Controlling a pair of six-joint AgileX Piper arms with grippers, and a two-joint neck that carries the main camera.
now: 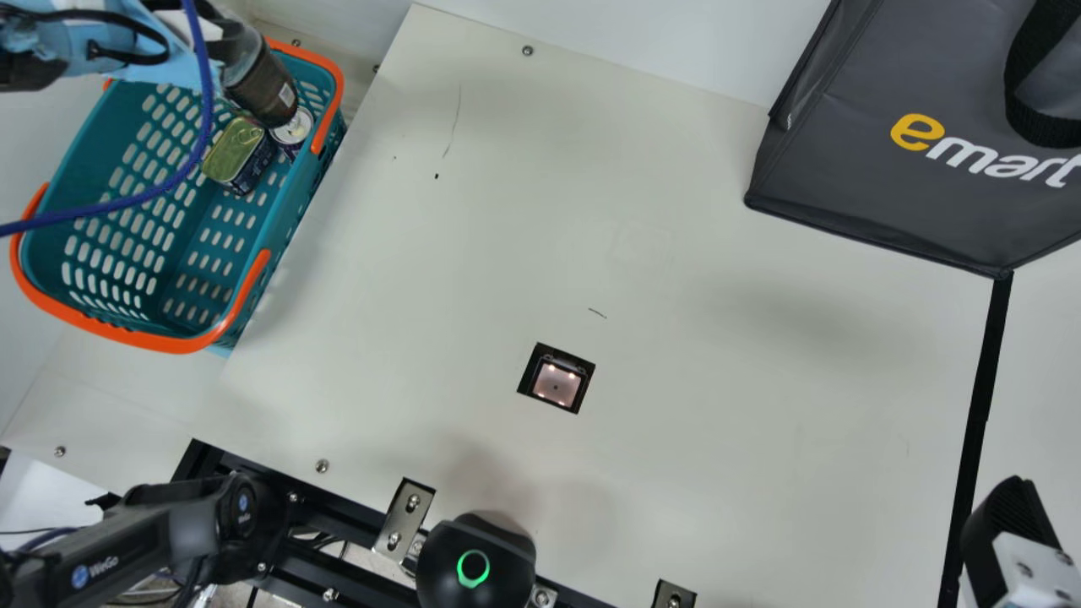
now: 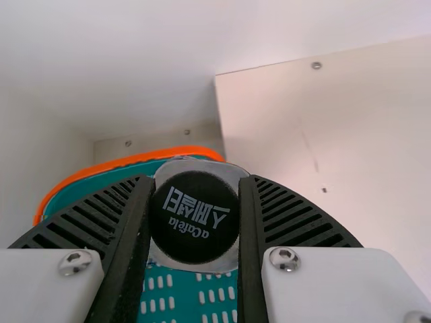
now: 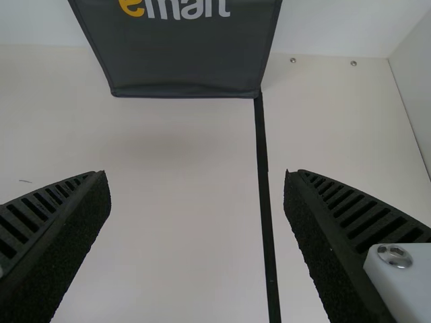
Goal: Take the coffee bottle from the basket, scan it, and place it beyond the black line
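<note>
Count the left gripper's [image 2: 197, 177] clamp on the coffee bottle [image 1: 265, 89] at the basket [image 1: 156, 343] as done; keeping the right gripper [image 3: 195, 173] spread, complete removal, scanning and placement beyond the black line [image 1: 980, 380].

A dark grey bag [image 1: 853, 181] stood at the far right; at the far left, a gold-topped tin [image 1: 234, 152] sat beside a round can [image 1: 295, 132].
</note>
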